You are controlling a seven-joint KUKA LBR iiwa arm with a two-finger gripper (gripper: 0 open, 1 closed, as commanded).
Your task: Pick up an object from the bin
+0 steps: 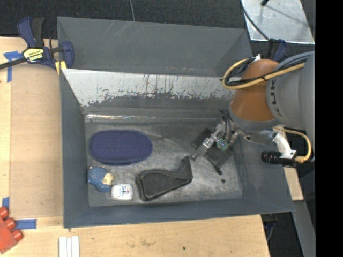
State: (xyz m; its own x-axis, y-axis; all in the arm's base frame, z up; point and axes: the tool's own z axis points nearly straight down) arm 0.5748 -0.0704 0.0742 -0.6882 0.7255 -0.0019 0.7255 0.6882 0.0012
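Grey metal bin [155, 90], sloped walls, the far wall scuffed and streaked. My arm [286, 95] comes in from the right with its orange cover [252, 98] and looped cables above the bin's right side. Blue oval pad [120, 146], textured top, lies flat on the left half of the floor, toward the far side. Black curved piece [163, 180], mesh-like surface, lies flat near the middle along the near wall, with its narrow end turned up toward the right. My gripper [210, 153] is low over the right part of the floor, tilted toward the left, just beside that narrow end; touching or not, can't tell. Can't tell how far open my gripper is, nor whether it has hold of anything. Small blue lump [97, 176] with a pale yellow bit sits in the near left corner, below the pad. Small white item [122, 191] is just right of the lump, between it and the black curved piece
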